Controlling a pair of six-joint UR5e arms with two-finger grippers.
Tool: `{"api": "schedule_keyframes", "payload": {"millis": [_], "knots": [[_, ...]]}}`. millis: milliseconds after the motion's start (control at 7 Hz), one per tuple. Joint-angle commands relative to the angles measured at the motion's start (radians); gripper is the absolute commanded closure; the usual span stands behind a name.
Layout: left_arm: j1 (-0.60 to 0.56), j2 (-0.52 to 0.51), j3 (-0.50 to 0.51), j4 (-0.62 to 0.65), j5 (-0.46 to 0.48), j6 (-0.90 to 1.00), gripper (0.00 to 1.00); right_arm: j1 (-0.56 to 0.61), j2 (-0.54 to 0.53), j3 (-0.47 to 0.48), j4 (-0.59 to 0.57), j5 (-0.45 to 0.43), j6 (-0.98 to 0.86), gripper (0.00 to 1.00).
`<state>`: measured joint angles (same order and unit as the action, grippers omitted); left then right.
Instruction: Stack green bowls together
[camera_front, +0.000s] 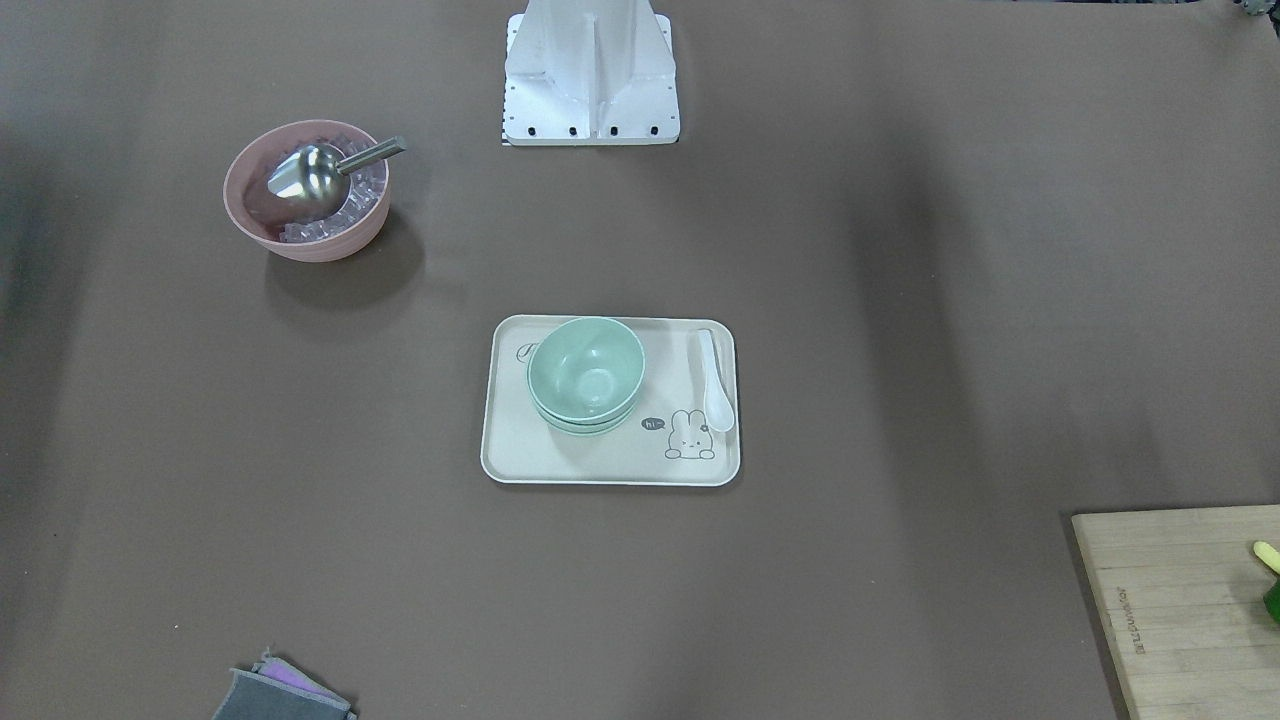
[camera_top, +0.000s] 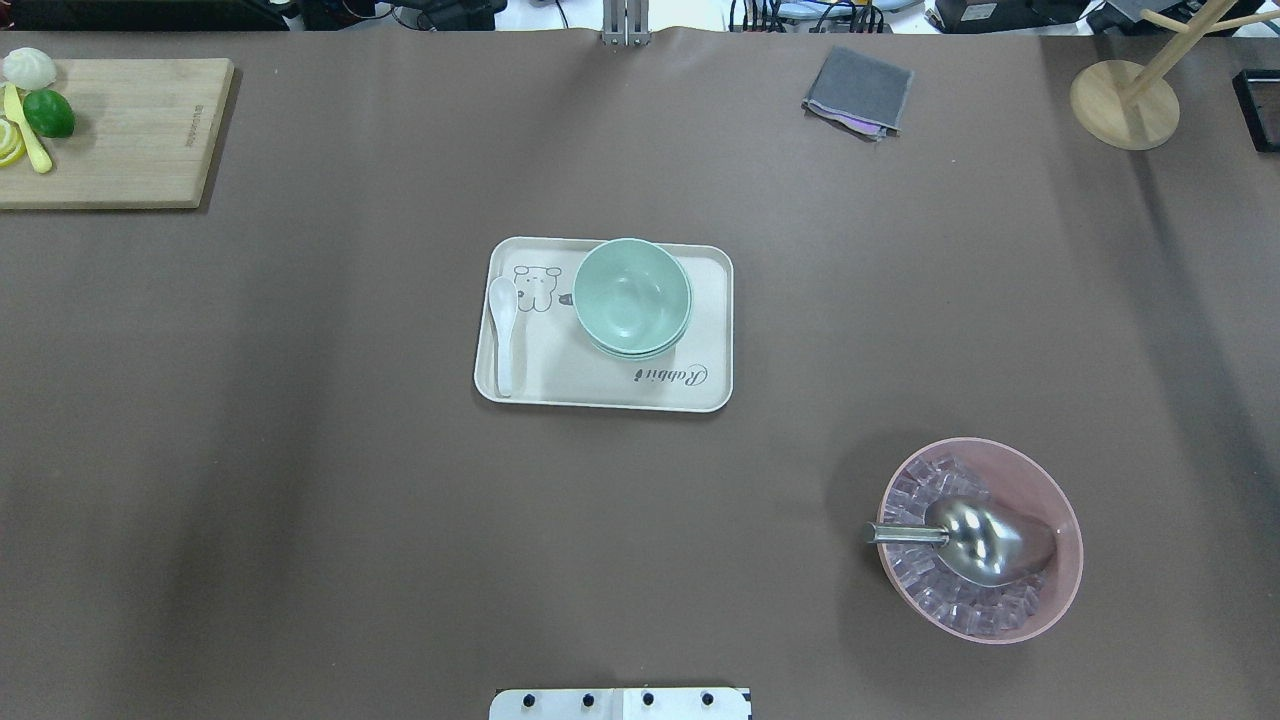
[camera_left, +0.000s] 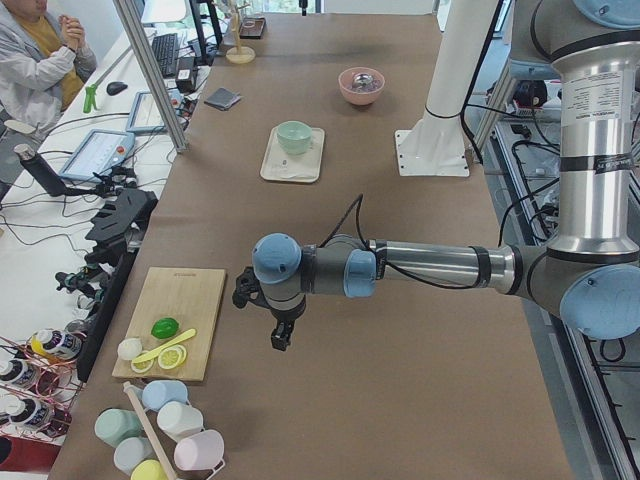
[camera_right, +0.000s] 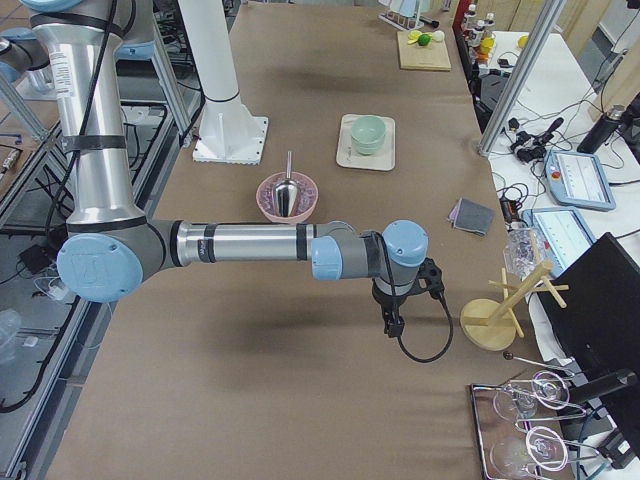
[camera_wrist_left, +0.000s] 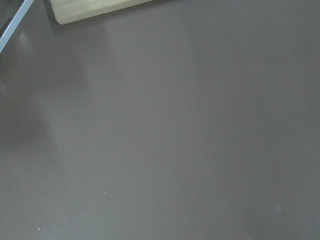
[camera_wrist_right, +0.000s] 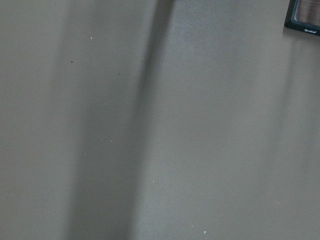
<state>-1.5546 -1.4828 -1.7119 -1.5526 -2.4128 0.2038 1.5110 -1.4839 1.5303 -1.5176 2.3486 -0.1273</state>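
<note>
1. On the beige rabbit-print tray (camera_front: 610, 465) in the middle of the counter (camera_front: 900, 300), the green bowls (camera_front: 586, 375) sit nested in one upright stack, their rims showing one below another.
2. A white spoon (camera_front: 716, 385) lies along the tray's edge on the robot's left, apart from the stack.
3. The left gripper (camera_left: 283, 335) points down over bare counter, just beside the wooden cutting board (camera_left: 178, 320) that carries a lime (camera_left: 165, 327). It appears only in a side view, so I cannot tell how wide it is open.
4. The right gripper (camera_right: 394, 325) hangs near a wooden stand (camera_right: 495, 320), well apart from the tray. I cannot tell its opening either.
5. A pink bowl (camera_front: 330, 245) holds ice cubes (camera_front: 362, 190) and a metal scoop (camera_front: 310, 175).
6. A folded grey cloth (camera_top: 860, 90) lies at the far edge.
</note>
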Motion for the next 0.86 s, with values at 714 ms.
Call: {"api": "schedule_keyframes", "payload": {"millis": [714], "knots": [[-0.001,0.039,-0.071,-0.003,-0.012,-0.02,0.01,0.0,-0.009,0.011,-0.001,0.003,0.002,0.0]]}}
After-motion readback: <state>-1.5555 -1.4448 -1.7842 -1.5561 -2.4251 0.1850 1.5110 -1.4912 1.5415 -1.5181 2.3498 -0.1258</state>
